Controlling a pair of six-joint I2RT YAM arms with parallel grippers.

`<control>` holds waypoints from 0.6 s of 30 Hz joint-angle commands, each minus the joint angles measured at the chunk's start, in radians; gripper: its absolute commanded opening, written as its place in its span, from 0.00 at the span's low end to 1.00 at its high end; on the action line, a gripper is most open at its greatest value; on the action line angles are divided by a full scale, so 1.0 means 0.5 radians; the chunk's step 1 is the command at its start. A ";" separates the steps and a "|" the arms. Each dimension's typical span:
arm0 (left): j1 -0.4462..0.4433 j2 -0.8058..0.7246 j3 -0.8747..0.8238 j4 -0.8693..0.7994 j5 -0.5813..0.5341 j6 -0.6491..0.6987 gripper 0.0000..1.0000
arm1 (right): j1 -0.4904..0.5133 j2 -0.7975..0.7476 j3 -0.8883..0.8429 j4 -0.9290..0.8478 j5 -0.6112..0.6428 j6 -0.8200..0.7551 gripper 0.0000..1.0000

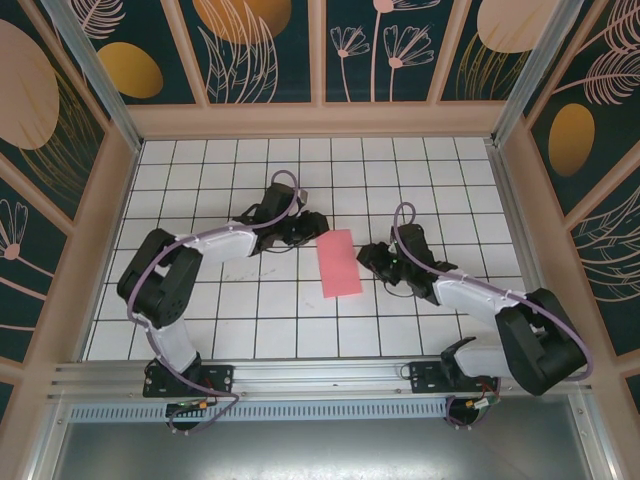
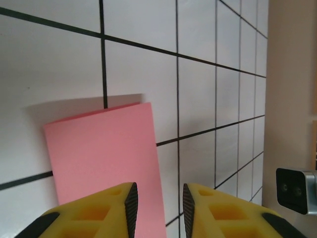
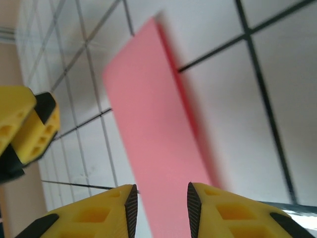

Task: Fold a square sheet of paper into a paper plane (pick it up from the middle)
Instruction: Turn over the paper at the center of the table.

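Left gripper (image 1: 312,228) sits at centre-left, by the upper-left corner of the square sheet of paper (image 1: 338,262), jaws slightly apart, gripping nothing. The paper, a pink rectangle, lies mid-frame on the table (image 1: 250,300). Right gripper (image 1: 368,256) is just right of it, narrowly parted, empty.

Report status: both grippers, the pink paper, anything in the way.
Left gripper and right gripper narrowly open, empty. Salmon-pink rectangular paper sheet lies on white grid table between them, ungripped. Nothing blocking it.
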 commanded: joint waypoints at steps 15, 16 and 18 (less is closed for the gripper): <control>0.016 0.290 0.133 -0.092 -0.080 0.120 0.30 | -0.054 0.281 0.128 -0.099 -0.302 -0.284 0.43; 0.014 0.288 0.133 -0.098 -0.085 0.128 0.30 | -0.053 0.288 0.128 -0.098 -0.292 -0.283 0.43; 0.017 0.294 0.142 -0.135 -0.109 0.151 0.30 | -0.063 0.321 0.143 -0.098 -0.302 -0.289 0.43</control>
